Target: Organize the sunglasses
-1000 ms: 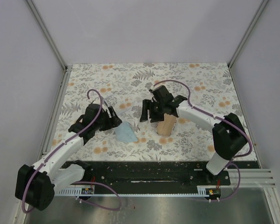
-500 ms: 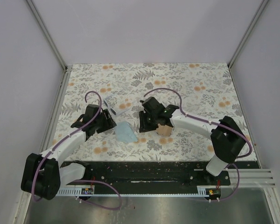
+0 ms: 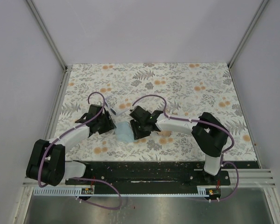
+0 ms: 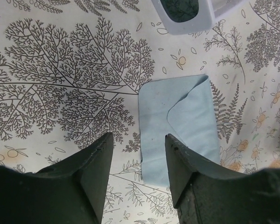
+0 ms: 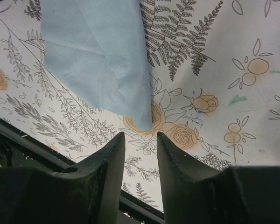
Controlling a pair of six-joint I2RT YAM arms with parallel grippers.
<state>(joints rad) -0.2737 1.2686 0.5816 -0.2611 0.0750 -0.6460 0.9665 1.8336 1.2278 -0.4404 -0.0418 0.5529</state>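
Right fingers (image 5: pixel 105 177) are hovering, barely parted and empty, at the cloth's (image 5: pixel 98 56) six-o'clock corner (likely to pinch it); left fingers (image 4: pixel 91 179) are gaping empty.

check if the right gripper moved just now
Yes: the right gripper swung left and nearer the bases, up to the right edge of the blue cloth.
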